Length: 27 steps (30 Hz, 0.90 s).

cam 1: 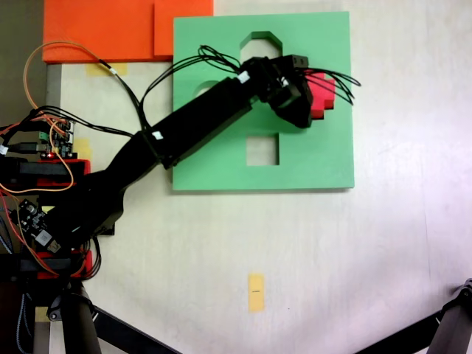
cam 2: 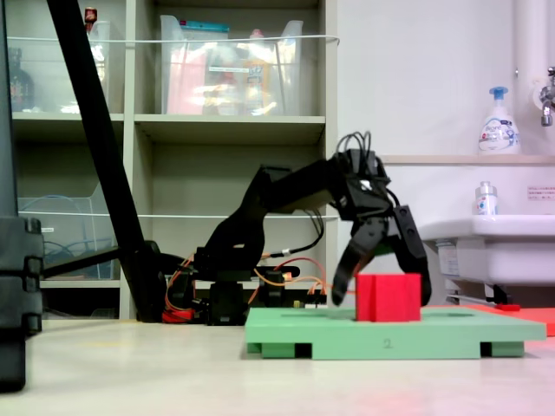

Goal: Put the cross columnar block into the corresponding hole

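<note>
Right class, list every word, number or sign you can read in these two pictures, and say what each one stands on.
"2": on the front edge of the green foam board.
Label on the pump bottle: too blurred to read.
Red notice on the wall beside the sink: too small to read.
Yellow tape strip on the table: no writing can be made out.
</note>
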Available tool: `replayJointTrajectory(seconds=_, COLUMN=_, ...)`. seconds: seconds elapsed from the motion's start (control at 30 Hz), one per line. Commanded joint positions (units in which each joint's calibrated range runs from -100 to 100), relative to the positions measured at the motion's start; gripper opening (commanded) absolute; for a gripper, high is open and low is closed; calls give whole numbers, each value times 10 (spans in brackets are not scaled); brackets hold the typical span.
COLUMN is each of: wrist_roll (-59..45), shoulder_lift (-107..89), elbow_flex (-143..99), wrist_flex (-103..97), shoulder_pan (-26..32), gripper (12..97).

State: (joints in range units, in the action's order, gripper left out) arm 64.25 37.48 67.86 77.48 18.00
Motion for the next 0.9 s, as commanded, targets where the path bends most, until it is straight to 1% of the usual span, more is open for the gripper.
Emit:
replayJointTrajectory(seconds=0.0, wrist_roll=-6, shoulder_lift=-102, elbow_flex=18, wrist_flex=31, shoulder_pan=-1, gripper=801)
replayJointTrajectory(seconds=0.1, wrist_roll=-21, shoulder_lift=-188, elbow_flex=19, wrist_flex=64, shoulder_pan=-2, gripper=800)
replayJointTrajectory(seconds=0.17, wrist_roll=-56, shoulder_lift=-267, elbow_flex=18, wrist_flex=97, shoulder_pan=-5, gripper=800)
replayJointTrajectory(seconds=0.3, wrist_roll=-160, shoulder_lift=-467, elbow_flex=18, wrist_flex=144, shoulder_pan=-14, gripper=800)
replayJointTrajectory(seconds=0.43, wrist_roll=-250, shoulder_lift=-647, elbow_flex=18, wrist_flex=146, shoulder_pan=-26, gripper=796)
replayJointTrajectory(seconds=0.47, wrist_roll=-283, shoulder_lift=-689, elbow_flex=18, wrist_flex=145, shoulder_pan=-34, gripper=770)
replayJointTrajectory(seconds=0.53, wrist_roll=-374, shoulder_lift=-764, elbow_flex=18, wrist_flex=141, shoulder_pan=-61, gripper=658)
replayJointTrajectory(seconds=0.6, wrist_roll=-436, shoulder_lift=-794, elbow_flex=18, wrist_flex=127, shoulder_pan=-91, gripper=642)
replayJointTrajectory(seconds=0.67, wrist_roll=-461, shoulder_lift=-801, elbow_flex=18, wrist_flex=92, shoulder_pan=-119, gripper=625)
replayJointTrajectory(seconds=0.73, wrist_roll=-472, shoulder_lift=-799, elbow_flex=13, wrist_flex=55, shoulder_pan=-151, gripper=564)
replayJointTrajectory(seconds=0.8, wrist_roll=-476, shoulder_lift=-802, elbow_flex=-16, wrist_flex=50, shoulder_pan=-169, gripper=554)
replayJointTrajectory(seconds=0.87, wrist_roll=-476, shoulder_lift=-851, elbow_flex=-122, wrist_flex=28, shoulder_pan=-187, gripper=554)
